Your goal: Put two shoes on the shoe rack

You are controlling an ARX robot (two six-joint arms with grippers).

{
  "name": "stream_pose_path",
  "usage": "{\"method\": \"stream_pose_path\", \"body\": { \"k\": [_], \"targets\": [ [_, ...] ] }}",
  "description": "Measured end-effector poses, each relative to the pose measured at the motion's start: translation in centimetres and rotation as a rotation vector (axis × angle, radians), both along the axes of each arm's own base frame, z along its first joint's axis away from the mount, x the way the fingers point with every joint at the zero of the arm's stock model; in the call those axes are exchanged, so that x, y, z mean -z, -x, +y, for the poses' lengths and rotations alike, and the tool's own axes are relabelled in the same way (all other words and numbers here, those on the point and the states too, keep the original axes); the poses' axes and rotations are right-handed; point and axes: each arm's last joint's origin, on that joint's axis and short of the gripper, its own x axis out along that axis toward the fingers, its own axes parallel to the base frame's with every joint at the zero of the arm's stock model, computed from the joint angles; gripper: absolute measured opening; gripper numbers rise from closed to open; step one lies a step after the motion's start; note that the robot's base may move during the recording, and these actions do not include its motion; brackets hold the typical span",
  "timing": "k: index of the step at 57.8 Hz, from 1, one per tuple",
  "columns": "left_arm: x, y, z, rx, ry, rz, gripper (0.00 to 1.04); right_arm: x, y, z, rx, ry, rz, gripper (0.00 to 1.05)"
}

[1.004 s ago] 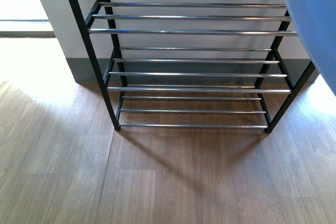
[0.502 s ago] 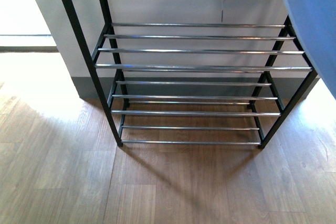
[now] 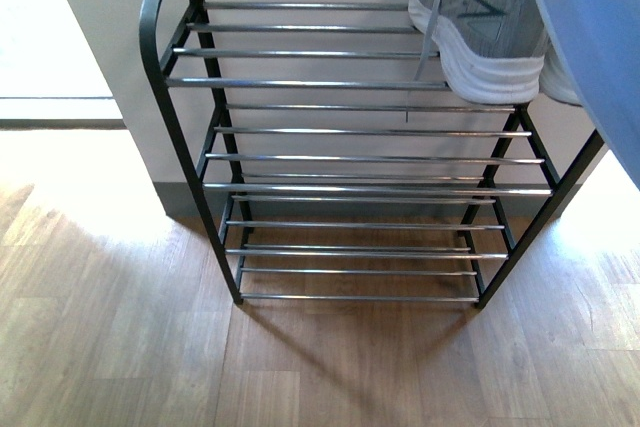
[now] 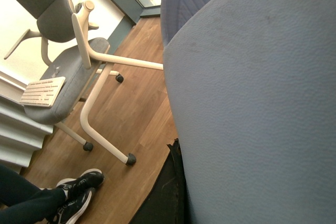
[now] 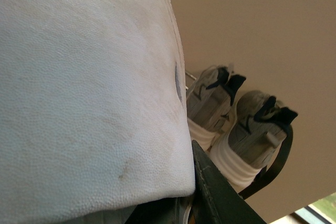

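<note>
Two grey knit sneakers (image 5: 231, 124), white-soled with navy lining, stand side by side on the shoe rack's (image 3: 190, 97) top tier. Jaw state cannot be told.

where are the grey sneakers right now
In the front view a grey sneaker rests on the top tier of the shoe rack, at its right end. The right wrist view shows both sneakers side by side there against the wall.

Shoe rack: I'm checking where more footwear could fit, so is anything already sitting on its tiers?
Yes. Two grey sneakers sit at the right end of the shoe rack's top tier. The rest of that tier and the lower tiers show only bare bars.
</note>
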Motion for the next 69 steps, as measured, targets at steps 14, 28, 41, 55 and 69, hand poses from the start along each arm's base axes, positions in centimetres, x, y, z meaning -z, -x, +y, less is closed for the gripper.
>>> {"method": "stream_pose_path", "body": {
  "k": [14,28,41,55,69],
  "targets": [
    [-0.1,0.0,0.0,0.001,0.0,-0.006,0.02,0.0,0.0,0.0,0.006,-0.001,-0.002,0.01],
    [-0.1,0.0,0.0,0.0,0.0,-0.005,0.02,0.0,0.0,0.0,-0.001,-0.001,0.0,0.01],
    [0.0,0.0,0.1,-0.003,0.0,-0.003,0.02,0.0,0.0,0.0,-0.003,0.0,0.0,0.01],
    [0.0,0.0,0.1,-0.003,0.0,-0.002,0.02,-0.1,-0.4,0.6,-0.029,-0.138,0.083,0.01],
    [0.0,0.0,0.1,-0.003,0.0,-0.002,0.02,-3.1,-4.6,5.2,-0.059,-0.353,0.174,0.01]
  ]
}}
